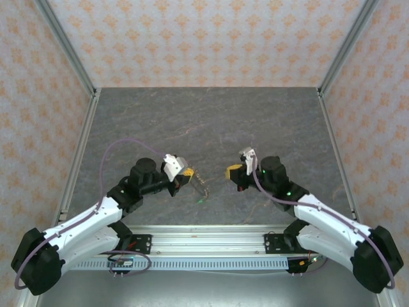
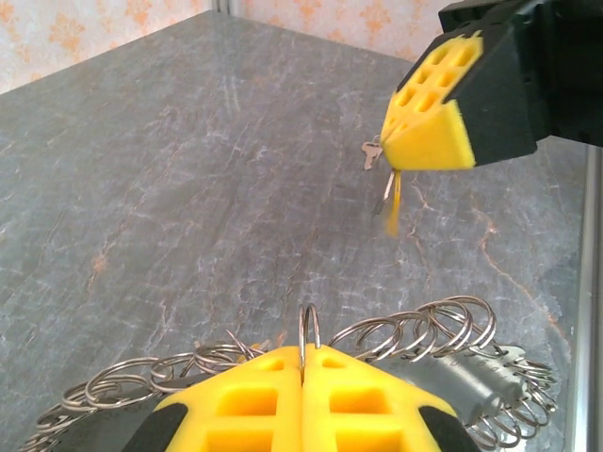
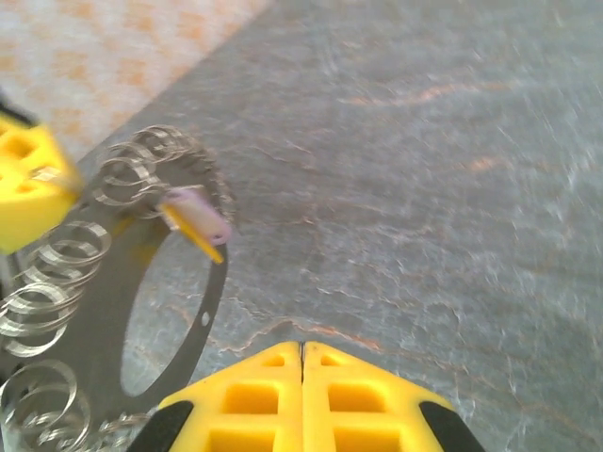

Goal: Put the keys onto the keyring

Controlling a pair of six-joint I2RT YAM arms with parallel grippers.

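My left gripper is shut on one split ring of the keyring, a thin loop strung with several wire rings that hangs from its tip. My right gripper faces it a short way off, shut, with keys showing at its fingertips. In the left wrist view a small yellow key dangles just under the right gripper's tip; I cannot tell whether it is pinched. A silver key shows beside it. A yellow key with a purple head sits at the keyring's edge.
A small green key hangs at the keyring's lower end, above the grey stone-patterned table. Metal frame rails and patterned walls close in the left, right and far sides. Purple cables run along both arms.
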